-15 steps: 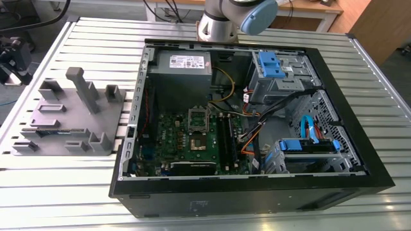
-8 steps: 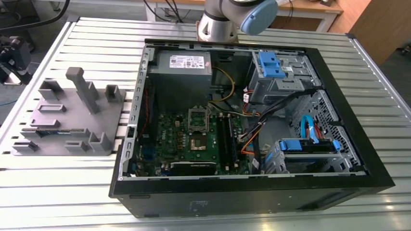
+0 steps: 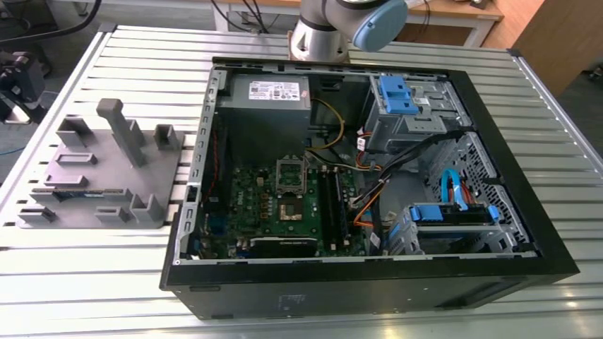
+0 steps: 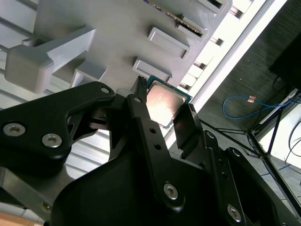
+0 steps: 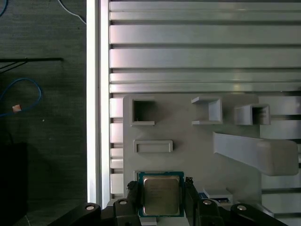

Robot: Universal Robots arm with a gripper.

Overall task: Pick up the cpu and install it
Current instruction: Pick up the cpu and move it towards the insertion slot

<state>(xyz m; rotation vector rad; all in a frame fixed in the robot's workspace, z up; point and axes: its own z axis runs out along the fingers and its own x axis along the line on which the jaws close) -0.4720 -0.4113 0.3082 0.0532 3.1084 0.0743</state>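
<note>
- At the exterior view's left, a grey tray [image 3: 94, 176] lies flat on the slatted metal table [image 3: 151, 56]. A tall post [image 3: 115, 127] and several low blocks and pockets stand up from it.
- In both wrist views the claw [image 5: 161, 184] [image 4: 163, 97] is at this tray, close to the tray edge that runs along the table's rim. Beyond the rim is dark floor with a looped blue cable [image 5: 21, 96].
- The claw is closed on the cpu [image 5: 161, 197] [image 4: 164, 104]. Its two black fingers [image 5: 133, 193] sit against two opposite edges of the chip, and the shiny metal top faces the first wrist camera uncovered.
- The cpu is over a shallow pocket of the tray, just beside a small rectangular frame [image 5: 153, 146]. It hangs well clear of the pocket.
- Just to the right of the tray in the exterior view, an open black computer case [image 3: 377, 289] lies on its side on the table.
- In the left half of the case is the green motherboard [image 3: 254, 212], with a dark square socket [image 3: 290, 208] near its middle.
- A grey power supply box [image 3: 271, 92] sits against the far wall of the case.
- Orange and black cables [image 3: 372, 205] run across the middle of the case.
- Toward the exterior view's right, two drive cages with blue parts [image 3: 400, 99] [image 3: 452, 212] fill that side of the case.
- A grey and blue section of the arm [image 3: 344, 25] shows at the far edge of the table, behind the case.
</note>
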